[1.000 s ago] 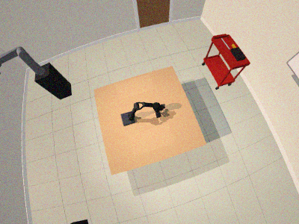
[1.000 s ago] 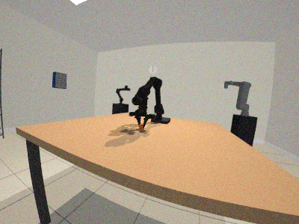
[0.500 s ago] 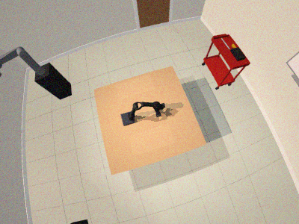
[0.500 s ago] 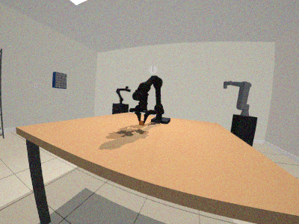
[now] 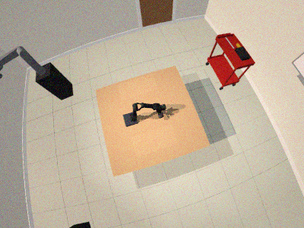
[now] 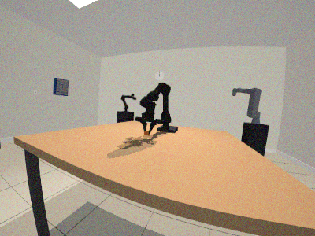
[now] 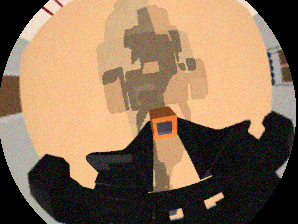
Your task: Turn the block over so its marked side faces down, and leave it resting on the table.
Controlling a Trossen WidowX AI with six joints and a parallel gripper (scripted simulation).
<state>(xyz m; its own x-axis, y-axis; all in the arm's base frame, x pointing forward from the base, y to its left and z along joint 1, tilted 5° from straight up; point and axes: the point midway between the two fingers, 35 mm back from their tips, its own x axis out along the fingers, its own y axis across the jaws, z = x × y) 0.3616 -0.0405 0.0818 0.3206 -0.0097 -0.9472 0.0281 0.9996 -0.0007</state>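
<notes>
The block [image 6: 146, 133] [image 7: 163, 114] is a small orange cube. Its bright orange side with the dark blue square mark faces up towards the camera in the wrist view, and the side beyond it is shaded brown. My gripper [image 5: 161, 115] [image 6: 146, 132] [image 7: 161, 121] points down and is shut on the block, one black finger on either side. The block is at or just above the table [image 5: 121, 152] [image 6: 216, 173] [image 7: 65, 75]; I cannot tell whether it touches. In the top view the block is too small to make out.
My arm's base [image 5: 130, 119] [image 6: 168, 129] stands on the table behind the gripper. The arm's shadow falls beyond the block. A red cart [image 5: 224, 70] and other arms on black pedestals [image 5: 55, 81] [image 6: 255, 138] stand away from the table.
</notes>
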